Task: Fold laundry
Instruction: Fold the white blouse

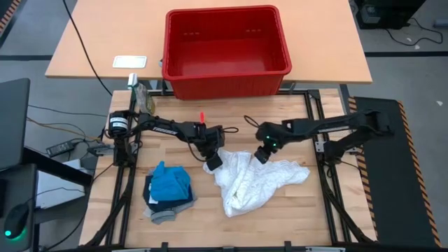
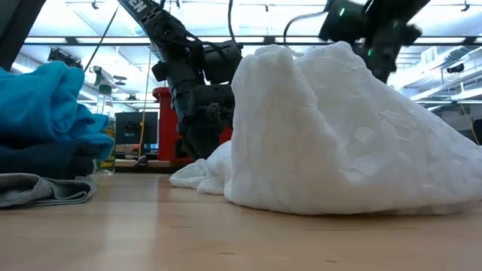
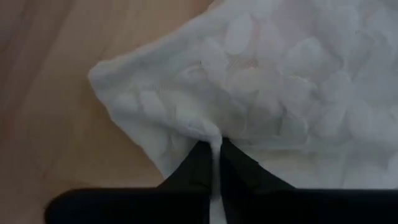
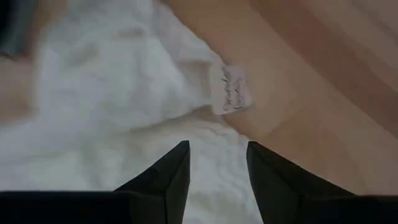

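At the frame's centre, the left gripper (image 1: pixel 213 160) pinches the white cloth's (image 1: pixel 255 182) edge while the right gripper (image 1: pixel 261 155) hovers over it, jaws apart.

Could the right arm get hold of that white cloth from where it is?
Probably yes. The right gripper hangs open directly over the white cloth, nothing between them, while the left gripper is already pinched shut on the cloth's other edge.

Both arms were dark, jointed, with white lettering on the left arm (image 1: pixel 164 127) (too small to read) and green lights on the right arm (image 1: pixel 308 129).
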